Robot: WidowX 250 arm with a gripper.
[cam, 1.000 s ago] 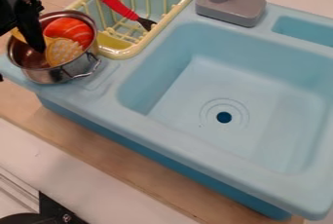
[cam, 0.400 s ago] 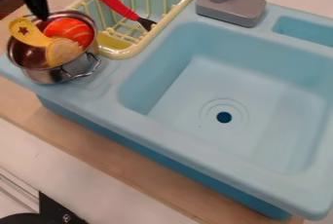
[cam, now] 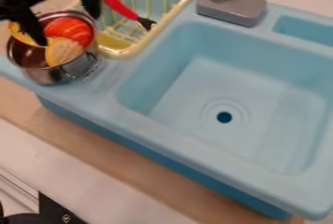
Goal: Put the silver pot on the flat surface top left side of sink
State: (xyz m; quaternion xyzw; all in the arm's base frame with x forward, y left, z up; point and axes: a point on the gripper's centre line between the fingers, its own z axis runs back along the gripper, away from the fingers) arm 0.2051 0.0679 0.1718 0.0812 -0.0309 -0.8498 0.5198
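The flat blue ledge (cam: 99, 87) at ten o'clock supports the silver pot (cam: 49, 76), so my gripper (cam: 69, 31) can hang spread.

Showing no readable text, label, brand, number or sign on any surface in the camera view.
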